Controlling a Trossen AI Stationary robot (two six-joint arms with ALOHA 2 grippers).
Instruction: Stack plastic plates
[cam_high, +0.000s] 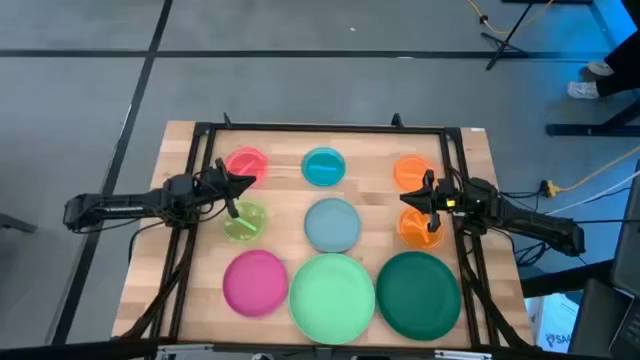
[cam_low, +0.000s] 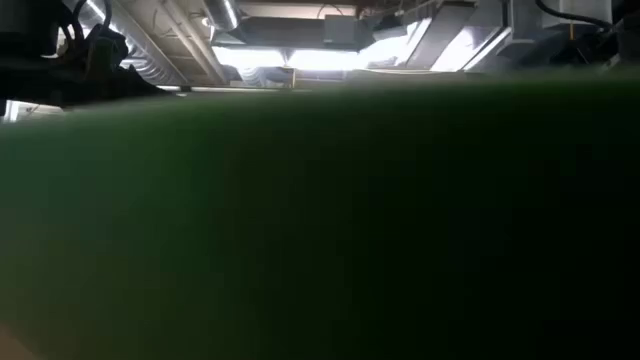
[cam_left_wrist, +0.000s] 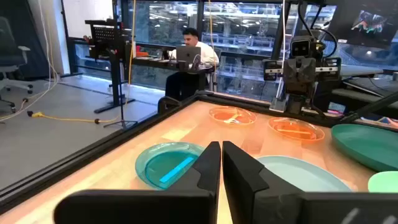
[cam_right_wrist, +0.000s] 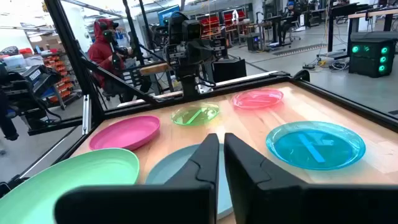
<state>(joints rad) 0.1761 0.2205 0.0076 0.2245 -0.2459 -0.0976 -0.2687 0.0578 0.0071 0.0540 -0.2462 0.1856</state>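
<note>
Wood table (cam_high: 190, 290) w/ nine plates (cam_high: 332, 292)

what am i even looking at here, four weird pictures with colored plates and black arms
This is a two-armed robot at a wooden table, seen by four cameras at one moment. The top picture looks straight down. The left gripper hovers between the pink plate and lime plate; the right gripper sits between the two orange plates. Both look shut and hold nothing. Also laid out: teal, grey-blue, magenta, mint green and dark green plates. The table-level camera is blocked by a green blur. The other two cameras ride on the wrists.
</note>
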